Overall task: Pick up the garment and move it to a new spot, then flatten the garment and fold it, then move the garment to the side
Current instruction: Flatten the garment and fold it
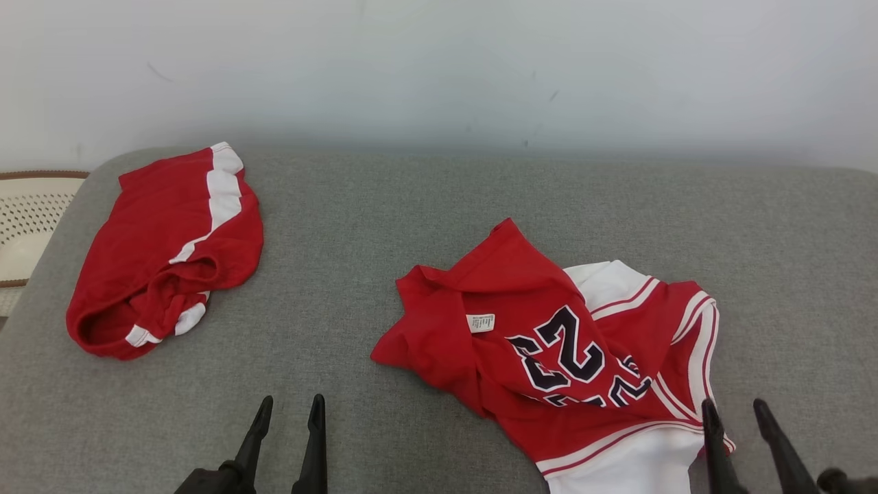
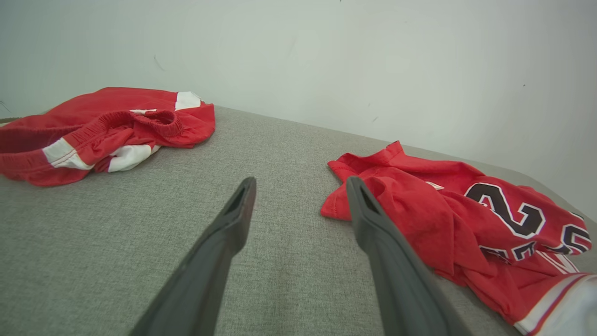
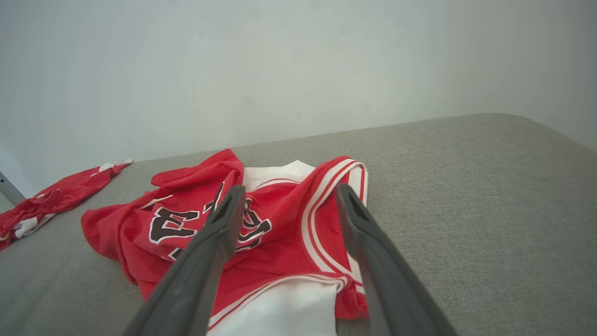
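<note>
— Grey fabric surface (image 1: 411,226), white wall behind; where's the jersey (image 1: 542,343)?
— I see it crumpled lower right of centre; shorts (image 1: 164,254) upper left; my left gripper (image 1: 291,405) gapes wide, empty; my right gripper (image 1: 732,409) is spread wide over its right edge, gripping nothing.

The head camera looks forward and down from high up, across the grey cushion (image 1: 425,226) to the wall (image 1: 439,62), with the shorts (image 1: 164,254) at 10 o'clock and the jersey (image 1: 480,288) at 5. Both wrist cameras sit low, skimming the cushion toward the wall. The left one has the jersey at 3 o'clock, and the right one is close over it. All three share both garments.
</note>
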You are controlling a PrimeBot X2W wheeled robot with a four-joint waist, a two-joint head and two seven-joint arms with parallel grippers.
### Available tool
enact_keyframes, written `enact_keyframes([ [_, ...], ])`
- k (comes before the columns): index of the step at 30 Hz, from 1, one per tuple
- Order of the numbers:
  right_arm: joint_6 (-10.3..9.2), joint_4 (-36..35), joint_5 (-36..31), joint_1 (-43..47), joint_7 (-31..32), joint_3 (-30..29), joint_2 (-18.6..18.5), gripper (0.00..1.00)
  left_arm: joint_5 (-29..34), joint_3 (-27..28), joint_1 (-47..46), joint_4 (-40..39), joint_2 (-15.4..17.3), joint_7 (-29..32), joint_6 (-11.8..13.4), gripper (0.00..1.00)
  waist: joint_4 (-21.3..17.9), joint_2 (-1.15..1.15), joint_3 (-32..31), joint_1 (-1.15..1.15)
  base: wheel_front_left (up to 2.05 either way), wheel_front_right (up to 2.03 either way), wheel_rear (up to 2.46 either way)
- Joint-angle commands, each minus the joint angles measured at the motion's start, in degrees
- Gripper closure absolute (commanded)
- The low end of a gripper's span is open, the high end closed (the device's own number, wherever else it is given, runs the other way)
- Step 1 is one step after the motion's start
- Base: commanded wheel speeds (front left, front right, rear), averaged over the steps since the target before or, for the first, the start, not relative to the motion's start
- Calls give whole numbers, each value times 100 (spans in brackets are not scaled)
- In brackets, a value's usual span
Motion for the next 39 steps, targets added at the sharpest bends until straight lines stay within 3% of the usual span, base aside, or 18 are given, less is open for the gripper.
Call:
enact_keyframes([
  [1, -4, 129, -98, -271, 117, -112, -60, 0, -10, -1, -26, 21, 1, -18, 6, 0, 9, 0, -3, 0, 0, 0, 0],
  [8, -4, 865, -120, -1098, 443, -351, -218, 0, 32, 32, -71, 24, 1, -18, -12, 0, 49, 0, 19, 0, 0, 0, 0],
  [17, -4, 2776, -116, -2674, 917, -511, -547, 0, 87, 25, -151, 13, 0, -18, -54, 0, 200, 0, 158, 0, 0, 0, 0],
  [18, -4, 3272, -128, -3008, 1048, -508, -594, 0, 93, 11, -189, 13, 2, -18, -47, 0, 253, 0, 203, 0, 0, 0, 0],
  [26, -4, 5054, -33, -4153, 1027, -600, -763, 0, 75, -82, -308, 34, 0, -18, -27, 0, 518, 0, 360, 0, 0, 0, 0],
  [36, -4, 6508, 266, -4863, 1085, -539, -728, 0, 55, -69, -338, 21, 0, -18, 20, 0, 623, 0, 448, 0, 0, 0, 0],
  [37, -4, 6588, 295, -4908, 1085, -492, -725, 38, 55, -69, -338, 20, 0, -18, 22, 0, 618, 0, 453, 0, 0, 0, 0],
  [38, -4, 6622, 329, -4937, 1066, -421, -706, 95, 54, -69, -332, 21, 1, -18, 24, 0, 610, 0, 457, 0, 0, 0, 0],
  [39, -4, 6643, 382, -4966, 1011, -363, -677, 100, 53, -70, -323, 19, 0, -18, 24, 0, 601, 0, 461, 0, 0, 0, 0],
])
